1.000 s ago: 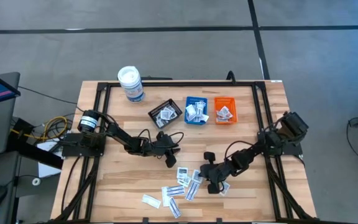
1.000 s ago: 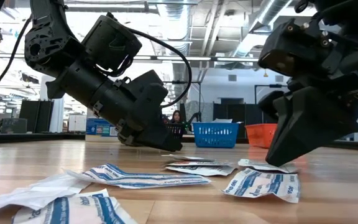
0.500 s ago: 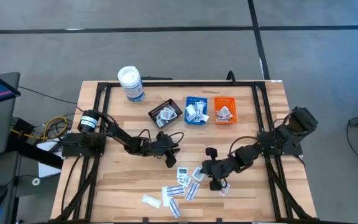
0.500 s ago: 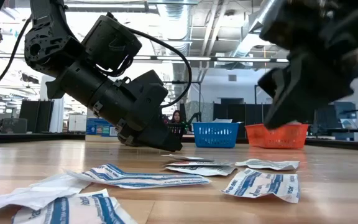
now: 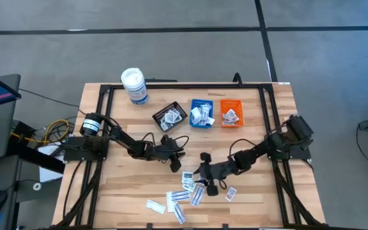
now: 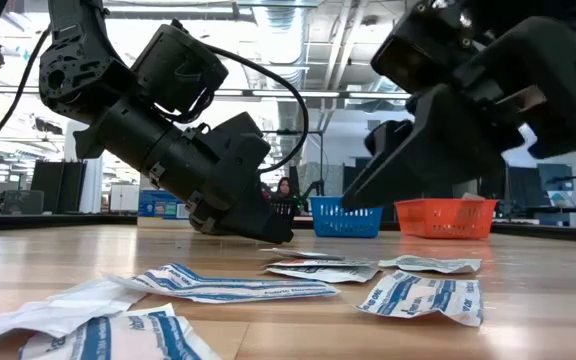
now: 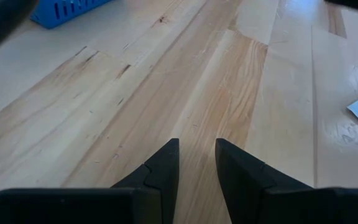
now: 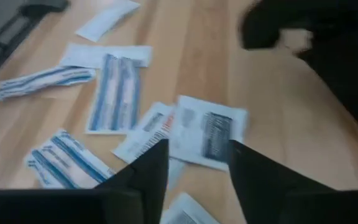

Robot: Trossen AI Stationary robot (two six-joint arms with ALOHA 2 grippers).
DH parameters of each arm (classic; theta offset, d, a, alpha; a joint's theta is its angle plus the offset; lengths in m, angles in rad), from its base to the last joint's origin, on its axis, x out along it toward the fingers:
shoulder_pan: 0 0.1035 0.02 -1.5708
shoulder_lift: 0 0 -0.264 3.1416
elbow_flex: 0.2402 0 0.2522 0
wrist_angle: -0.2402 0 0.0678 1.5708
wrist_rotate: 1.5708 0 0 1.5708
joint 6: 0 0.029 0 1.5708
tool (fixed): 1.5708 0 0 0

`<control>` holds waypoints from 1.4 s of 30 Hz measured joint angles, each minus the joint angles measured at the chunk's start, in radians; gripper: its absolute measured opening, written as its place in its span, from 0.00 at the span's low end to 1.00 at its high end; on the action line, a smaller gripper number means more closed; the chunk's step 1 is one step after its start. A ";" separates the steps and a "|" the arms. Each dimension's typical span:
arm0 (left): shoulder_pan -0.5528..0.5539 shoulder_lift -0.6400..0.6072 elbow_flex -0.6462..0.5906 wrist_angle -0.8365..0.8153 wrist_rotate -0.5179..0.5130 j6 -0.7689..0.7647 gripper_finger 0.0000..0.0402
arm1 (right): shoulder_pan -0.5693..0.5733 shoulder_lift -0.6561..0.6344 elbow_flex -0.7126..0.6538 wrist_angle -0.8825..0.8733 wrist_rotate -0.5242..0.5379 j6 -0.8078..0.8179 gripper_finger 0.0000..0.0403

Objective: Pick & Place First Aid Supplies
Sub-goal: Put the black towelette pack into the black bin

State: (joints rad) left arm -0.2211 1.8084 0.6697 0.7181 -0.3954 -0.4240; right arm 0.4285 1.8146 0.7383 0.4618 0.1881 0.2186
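The first aid supplies, small flat white packets [image 5: 183, 190] with blue or dark print, lie loose on the wood near the table's front edge; one packet [image 5: 230, 193] lies apart to their right. My right gripper [image 5: 197, 177] hangs open just above the right side of the pile, and a dark-printed packet [image 8: 207, 134] lies on the wood just beyond its fingertips. My left gripper [image 5: 174, 161] stands open over bare wood left of the table's middle, its tips low [image 7: 196, 149], with nothing between them.
At the back middle stand three small trays holding packets: black [image 5: 169, 117], blue [image 5: 202, 112] and orange [image 5: 230, 113]. A white round canister [image 5: 134, 85] stands at the back left. A black frame [image 5: 101, 96] runs along the table's edges.
My right gripper, shut and low on the packet at the pile's right a second ago, has risen off the table, tipped and swung toward the table's left, over the pile, and has opened. That packet stays flat on the wood.
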 joint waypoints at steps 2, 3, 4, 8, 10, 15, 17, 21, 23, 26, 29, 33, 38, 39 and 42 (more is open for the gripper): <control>0.000 0.000 0.000 0.000 0.001 0.000 0.26 | 0.000 0.035 0.010 0.050 -0.015 -0.023 0.44; 0.000 0.000 0.000 0.000 0.001 0.000 0.26 | 0.000 0.052 0.020 0.059 -0.016 -0.034 0.47; 0.000 0.000 0.000 0.000 0.000 0.000 0.26 | -0.002 0.067 0.033 0.059 -0.016 -0.045 0.49; 0.000 0.000 0.000 0.000 0.000 0.000 0.26 | -0.010 0.141 0.100 0.064 -0.012 -0.067 0.56; 0.000 0.000 0.000 0.001 0.001 0.000 0.26 | -0.020 0.181 0.125 0.065 -0.011 -0.069 0.57; 0.000 0.000 0.000 0.000 0.001 0.000 0.26 | -0.031 0.219 0.143 0.042 -0.019 -0.061 0.56; 0.000 0.000 0.000 0.000 0.000 0.000 0.26 | -0.034 0.217 0.145 0.018 -0.018 -0.061 0.54; 0.000 0.000 0.000 0.000 0.000 0.000 0.26 | -0.041 0.217 0.145 0.005 -0.015 -0.061 0.51; 0.000 0.000 0.000 0.000 0.000 0.000 0.26 | -0.044 0.217 0.146 0.000 -0.015 -0.061 0.49; 0.000 0.000 0.000 0.000 0.000 0.000 0.26 | -0.045 0.217 0.146 -0.004 -0.015 -0.061 0.43; 0.000 0.000 0.000 0.000 0.000 0.000 0.26 | -0.045 0.218 0.145 -0.007 -0.015 -0.061 0.34; 0.000 0.000 0.000 0.000 0.000 0.001 0.26 | -0.045 0.210 0.144 -0.007 -0.014 -0.062 0.25; 0.000 0.000 0.000 0.000 0.000 0.001 0.26 | -0.046 0.166 0.139 -0.056 -0.028 -0.062 0.19; 0.000 0.000 0.000 0.000 0.000 0.001 0.26 | -0.046 0.148 0.138 -0.083 -0.030 -0.062 0.18; 0.000 0.000 0.000 0.000 0.000 0.001 0.26 | -0.045 0.083 0.138 -0.170 -0.024 -0.062 0.17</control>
State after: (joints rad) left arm -0.2211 1.8084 0.6697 0.7181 -0.3954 -0.4232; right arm 0.3832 1.8972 0.8761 0.2916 0.1636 0.1570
